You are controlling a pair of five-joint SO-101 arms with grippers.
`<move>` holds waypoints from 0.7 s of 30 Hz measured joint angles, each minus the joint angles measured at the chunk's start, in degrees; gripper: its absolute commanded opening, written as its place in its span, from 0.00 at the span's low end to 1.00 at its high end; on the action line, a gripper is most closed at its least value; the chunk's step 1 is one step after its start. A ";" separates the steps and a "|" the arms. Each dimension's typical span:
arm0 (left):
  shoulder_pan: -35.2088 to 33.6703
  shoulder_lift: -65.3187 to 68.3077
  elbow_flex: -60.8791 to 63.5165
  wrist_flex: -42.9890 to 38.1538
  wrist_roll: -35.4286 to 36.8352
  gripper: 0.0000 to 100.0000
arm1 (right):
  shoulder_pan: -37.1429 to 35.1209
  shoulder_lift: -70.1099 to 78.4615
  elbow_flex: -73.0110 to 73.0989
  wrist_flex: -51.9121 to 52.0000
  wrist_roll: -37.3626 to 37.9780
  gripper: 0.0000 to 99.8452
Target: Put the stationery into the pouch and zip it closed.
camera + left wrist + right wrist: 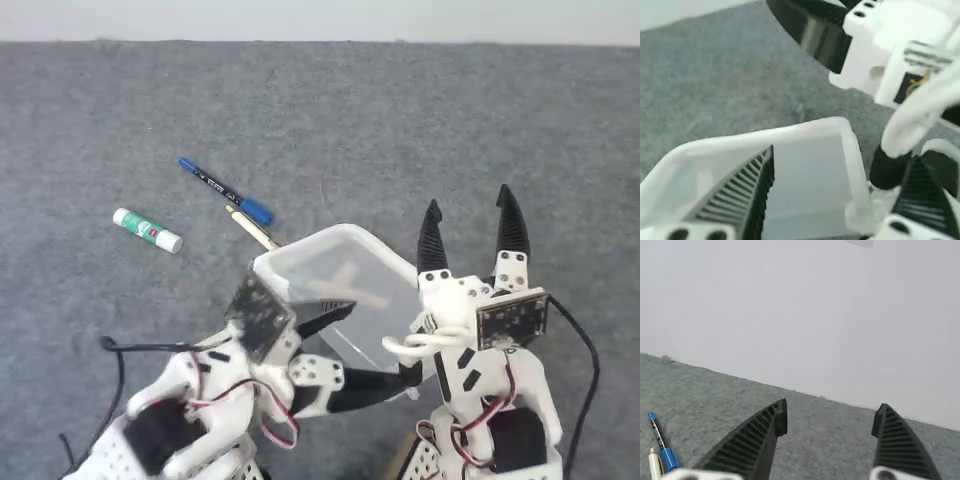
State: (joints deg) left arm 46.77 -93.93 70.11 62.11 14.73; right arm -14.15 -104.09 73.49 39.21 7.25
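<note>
High view, grey bench [400, 110]: glue stick [147, 229] lies far left, well apart from the rest. Blue pen [225, 191] lies slantwise next, and a pale pen [252, 228] sits just beside its cap end, its tip reaching the rim of the translucent pouch [300, 246]. Pouch sits mid-bench, mouth open. Left gripper [383, 340] is at its near corner, fingers spread, both in the air above the pouch. Right gripper [468, 200] is raised just right of the pouch, fingers spread wide, holding nothing.
</note>
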 measured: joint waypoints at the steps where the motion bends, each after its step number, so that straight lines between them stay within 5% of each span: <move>1: 0.09 0.26 0.62 -1.58 0.70 0.38 | -0.44 0.09 0.00 0.44 0.00 0.28; 12: -0.26 0.26 8.44 -14.68 5.36 0.24 | -0.88 0.79 -1.14 8.00 -0.35 0.28; 21: -12.13 0.35 9.41 -20.22 5.80 0.16 | -1.05 -0.09 -3.60 10.99 -0.53 0.28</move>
State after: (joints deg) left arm 34.64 -93.58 79.52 41.89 20.53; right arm -15.21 -104.18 69.89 50.20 6.73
